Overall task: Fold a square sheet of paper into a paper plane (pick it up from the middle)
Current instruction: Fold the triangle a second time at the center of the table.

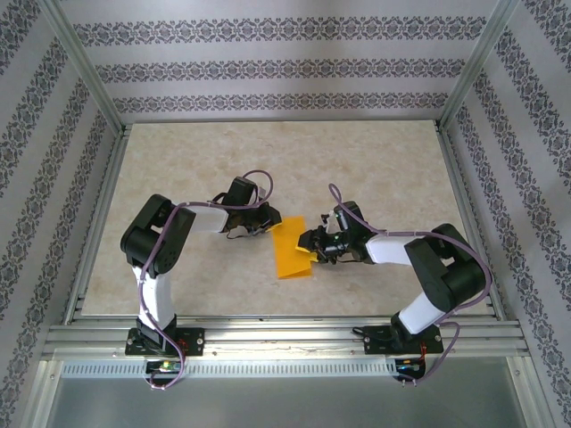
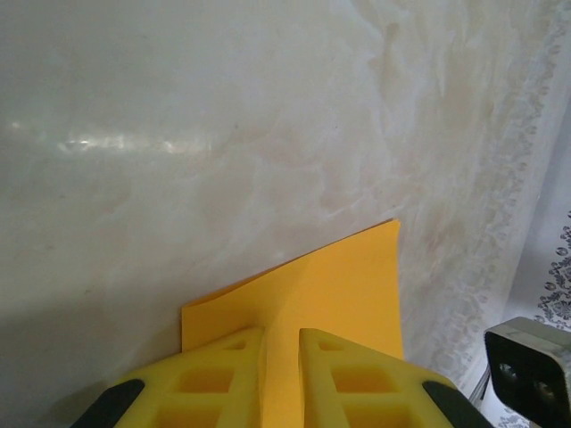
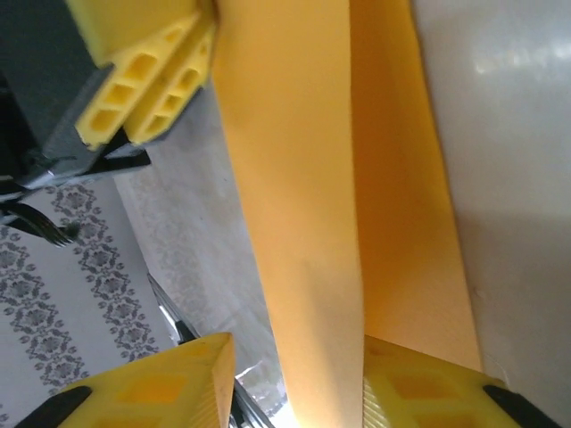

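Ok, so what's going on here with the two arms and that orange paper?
Two robot arms are working on an orange sheet of paper between them over the table. The left claw is part open around one edge of it. The right claw sits around the sheet from the other side, jaws apart and not clamping. The paper looks folded lengthwise, but it is no plane yet.

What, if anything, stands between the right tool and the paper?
Nothing visible does. The paper runs between the open fingers of the right tool, with a gap on one side. The left tool sits part open around the paper from the opposite side.
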Action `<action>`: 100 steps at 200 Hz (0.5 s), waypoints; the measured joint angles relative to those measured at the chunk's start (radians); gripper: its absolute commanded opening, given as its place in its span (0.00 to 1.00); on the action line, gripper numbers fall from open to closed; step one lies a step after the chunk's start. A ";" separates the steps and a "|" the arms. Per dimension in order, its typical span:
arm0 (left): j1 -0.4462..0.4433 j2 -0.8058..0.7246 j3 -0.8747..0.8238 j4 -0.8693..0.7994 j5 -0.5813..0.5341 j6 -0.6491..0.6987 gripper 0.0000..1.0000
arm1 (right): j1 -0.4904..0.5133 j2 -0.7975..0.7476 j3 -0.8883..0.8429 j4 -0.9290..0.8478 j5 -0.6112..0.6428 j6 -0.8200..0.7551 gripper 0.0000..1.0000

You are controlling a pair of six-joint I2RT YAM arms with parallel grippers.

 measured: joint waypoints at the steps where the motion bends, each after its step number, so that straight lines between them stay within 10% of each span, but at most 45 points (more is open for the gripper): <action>1: 0.000 0.000 0.000 0.000 0.001 0.000 0.19 | 0.000 0.001 0.001 0.000 -0.001 0.000 0.33; 100: -0.003 0.006 0.093 -0.010 -0.010 0.078 0.33 | -0.027 0.048 0.056 -0.026 -0.008 -0.034 0.24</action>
